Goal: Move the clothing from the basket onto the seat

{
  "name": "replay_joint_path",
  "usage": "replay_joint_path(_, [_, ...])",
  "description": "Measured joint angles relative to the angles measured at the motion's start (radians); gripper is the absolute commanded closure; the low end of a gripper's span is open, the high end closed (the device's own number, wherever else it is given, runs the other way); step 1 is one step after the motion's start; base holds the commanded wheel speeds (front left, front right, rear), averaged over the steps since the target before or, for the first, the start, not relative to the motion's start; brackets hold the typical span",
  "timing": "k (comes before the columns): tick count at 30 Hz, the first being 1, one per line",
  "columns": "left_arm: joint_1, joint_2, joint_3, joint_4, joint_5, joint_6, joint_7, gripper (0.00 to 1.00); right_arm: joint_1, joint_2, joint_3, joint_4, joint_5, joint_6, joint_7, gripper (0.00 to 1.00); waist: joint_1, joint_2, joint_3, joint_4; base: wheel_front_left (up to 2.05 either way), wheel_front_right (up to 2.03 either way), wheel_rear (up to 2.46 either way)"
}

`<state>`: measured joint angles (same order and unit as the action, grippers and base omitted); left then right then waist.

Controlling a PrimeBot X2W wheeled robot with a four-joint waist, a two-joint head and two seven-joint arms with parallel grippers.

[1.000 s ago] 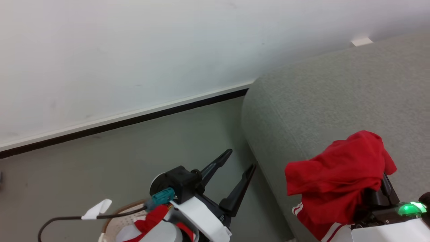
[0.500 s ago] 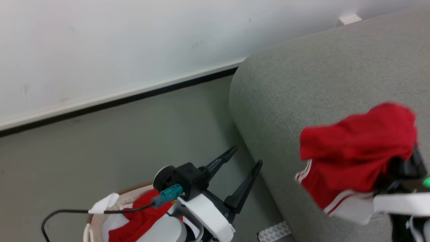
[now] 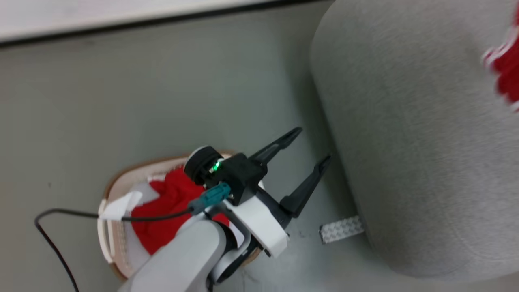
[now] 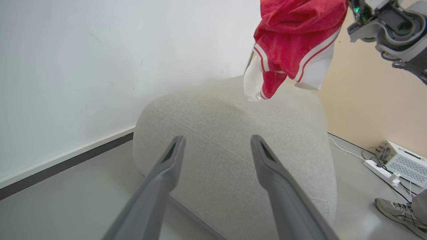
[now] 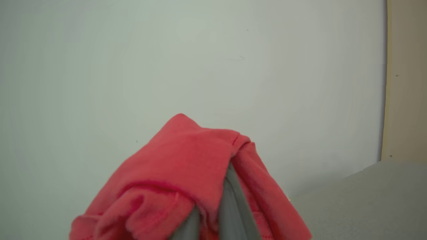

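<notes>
In the left wrist view a bright red piece of clothing (image 4: 289, 36) with white striped trim hangs in the air above the light grey seat (image 4: 233, 143). It is draped over my right gripper (image 5: 217, 213), whose fingers are shut on the red fabric (image 5: 186, 166). The head view catches this garment (image 3: 507, 77) as a blur at the right edge, over the seat (image 3: 413, 146). More red clothing (image 3: 170, 202) lies in the cream basket (image 3: 117, 182) on the floor, partly hidden under my left arm. My left gripper (image 3: 313, 144) is open and holds nothing, between the basket and the seat's side.
A white textured strip (image 3: 340, 229) lies on the floor at the seat's foot. A black cable (image 3: 52, 227) trails left of the basket. Beyond the seat are a power strip (image 4: 380, 166), a white box (image 4: 403, 161) and a person's shoe (image 4: 397, 208). A wall stands behind the seat.
The head camera has tipped downward, shifting the whole picture. The red garment in my right gripper has travelled up and right, farther over the seat. My left gripper stays open by the basket.
</notes>
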<state>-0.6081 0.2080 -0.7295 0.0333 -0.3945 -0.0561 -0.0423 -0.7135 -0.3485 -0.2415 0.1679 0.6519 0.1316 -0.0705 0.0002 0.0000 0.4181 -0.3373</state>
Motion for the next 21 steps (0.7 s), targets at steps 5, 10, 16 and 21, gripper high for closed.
replay_joint_path(5, [-0.038, 0.024, 0.009, -0.026, 0.018, 0.005, 0.022, 0.00, -0.184, -0.116, -0.058, 0.168, -0.019, 0.000, -0.011, 1.00, 0.0001, 0.0000, 0.126, 0.042, 0.00, 0.00, 0.00])
replay_joint_path(10, [-0.074, 0.041, 0.023, -0.048, 0.031, 0.015, 0.029, 0.00, -0.298, -0.197, -0.016, 0.371, -0.066, 0.000, -0.008, 1.00, 0.0001, 0.0000, 0.237, 0.084, 0.00, 0.00, 0.00])
replay_joint_path(16, [-0.091, 0.043, 0.030, -0.041, 0.036, 0.022, 0.012, 0.00, -0.309, -0.224, 0.048, 0.660, -0.137, 0.000, 0.035, 1.00, 0.0000, 0.0000, 0.312, 0.134, 0.00, 0.00, 0.00])
replay_joint_path(21, [-0.098, 0.034, 0.031, -0.027, 0.035, 0.022, -0.003, 0.00, -0.299, -0.238, 0.098, 0.801, -0.137, 0.000, 0.083, 1.00, 0.0000, -0.0001, 0.311, 0.156, 0.00, 0.00, 0.00])
